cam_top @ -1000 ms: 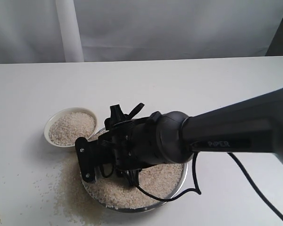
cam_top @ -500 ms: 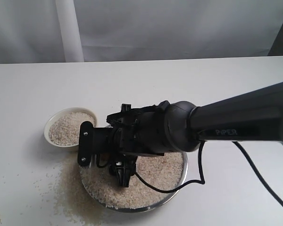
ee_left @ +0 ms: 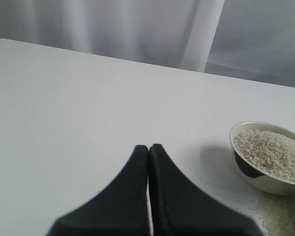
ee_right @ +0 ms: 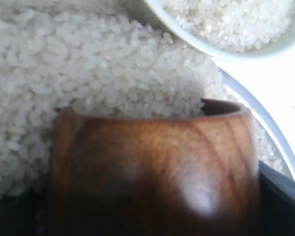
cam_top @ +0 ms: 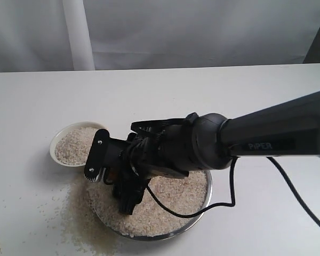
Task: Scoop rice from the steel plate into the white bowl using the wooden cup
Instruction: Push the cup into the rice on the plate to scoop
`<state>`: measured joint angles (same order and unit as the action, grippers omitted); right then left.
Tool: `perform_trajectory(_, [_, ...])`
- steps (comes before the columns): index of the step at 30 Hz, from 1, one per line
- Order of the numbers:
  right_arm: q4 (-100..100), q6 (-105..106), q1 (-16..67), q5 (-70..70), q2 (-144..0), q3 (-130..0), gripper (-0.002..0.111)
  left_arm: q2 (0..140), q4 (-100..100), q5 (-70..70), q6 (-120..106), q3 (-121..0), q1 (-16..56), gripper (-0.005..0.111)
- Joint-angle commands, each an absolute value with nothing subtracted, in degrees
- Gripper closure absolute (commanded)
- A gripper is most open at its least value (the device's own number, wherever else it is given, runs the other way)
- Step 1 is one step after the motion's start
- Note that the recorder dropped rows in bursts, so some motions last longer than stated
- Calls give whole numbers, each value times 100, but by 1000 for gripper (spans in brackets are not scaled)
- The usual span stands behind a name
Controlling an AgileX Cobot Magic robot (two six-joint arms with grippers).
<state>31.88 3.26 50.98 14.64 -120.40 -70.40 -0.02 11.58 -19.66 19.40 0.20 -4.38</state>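
Closest to me, the wooden cup (ee_right: 152,172) fills the foreground of my right wrist view, its glossy reddish-brown wall turned to the camera. Its rim lies against the rice (ee_right: 88,64) just beyond it. My right gripper (cam_top: 111,184) is clamped on that cup with its jaws spread wide around it. In the exterior view the gripper sits low over the left part of the steel plate (cam_top: 168,236), at lower centre of the frame.

The plate holds a broad, loose bed of rice that reaches nearly to its raised rim. Just beyond the cup, and touching or almost touching the plate's edge, stands the white bowl (cam_top: 54,146), left of centre in the exterior view. It is filled close to the brim with the same grains. Spilled grains (cam_top: 74,213) lie scattered on the table (cam_top: 245,101) at lower left, beside the plate.

My left gripper (ee_left: 148,152) is empty, with its two dark fingers pressed together. It hangs above bare tabletop, well apart from the bowl. Farthest back, a pale curtain (cam_top: 202,32) closes off the scene behind the table.
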Motion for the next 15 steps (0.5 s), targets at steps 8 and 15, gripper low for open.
perform_trajectory(8, [2478, 340, 4796, 205, -12223, -6258, 108, 0, 1126, -1933, 1945, 0, -401, 107])
perform_trajectory(15, [2481, 278, 4662, -370, -12223, -5997, 108, 0, 1126, -1933, 1945, 0, -401, 107])
